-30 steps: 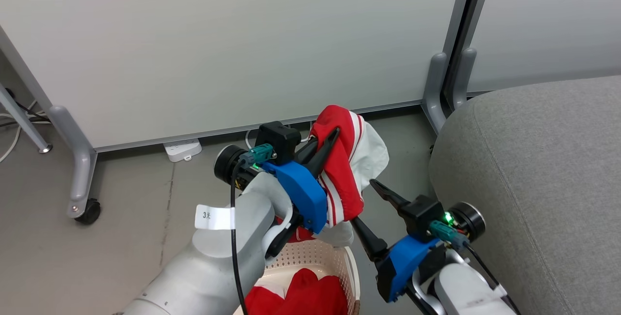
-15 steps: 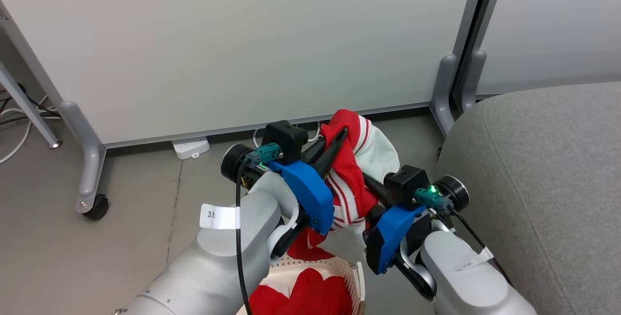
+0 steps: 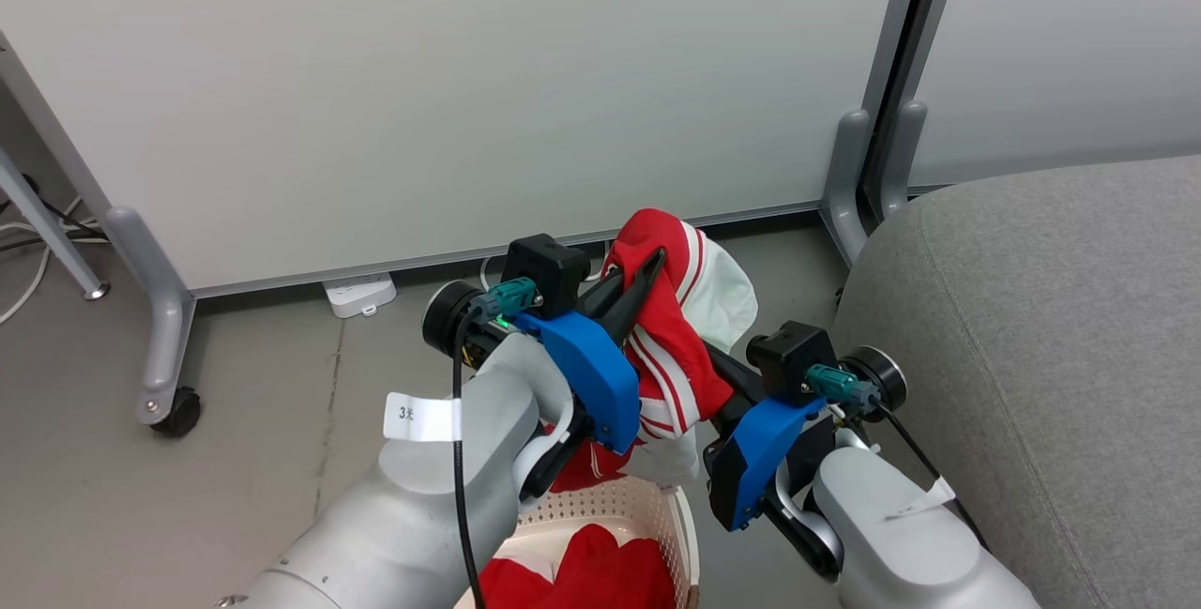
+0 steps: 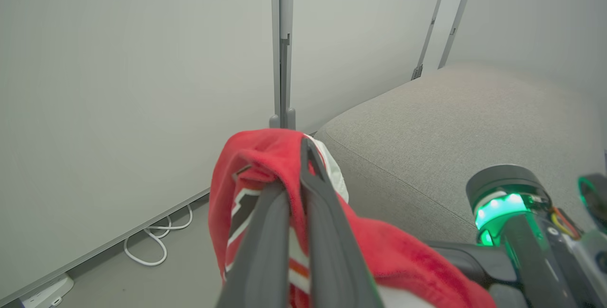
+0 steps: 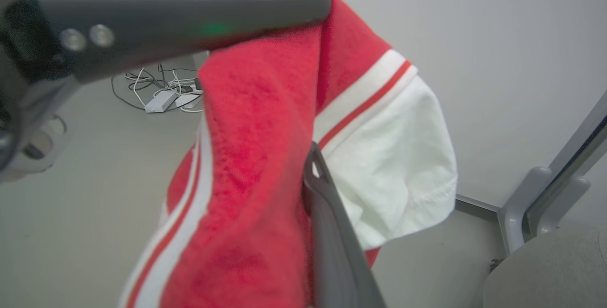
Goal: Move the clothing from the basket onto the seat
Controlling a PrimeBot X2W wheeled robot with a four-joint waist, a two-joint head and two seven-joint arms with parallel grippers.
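above the basket (image 3: 657, 510), a red garment (image 3: 671, 356) hangs pinched by both grippers.
up over the grey floor (image 3: 263, 421), the left gripper (image 3: 647, 264) is clamped tight on the garment's top fold, with a white sleeve and striped trim drooping behind it. the right gripper (image 3: 724, 373) sits lower, on the seat's side, clenched on the red cloth near its middle; in the right wrist view one dark finger (image 5: 327, 232) presses against the fabric and the other is hidden by it. more red clothing (image 3: 600, 571) lies inside the basket, directly below. the grey seat (image 3: 1032, 356) stands just to the right, beside a pale partition (image 3: 469, 74) with a power strip (image 3: 357, 292) at its foot.
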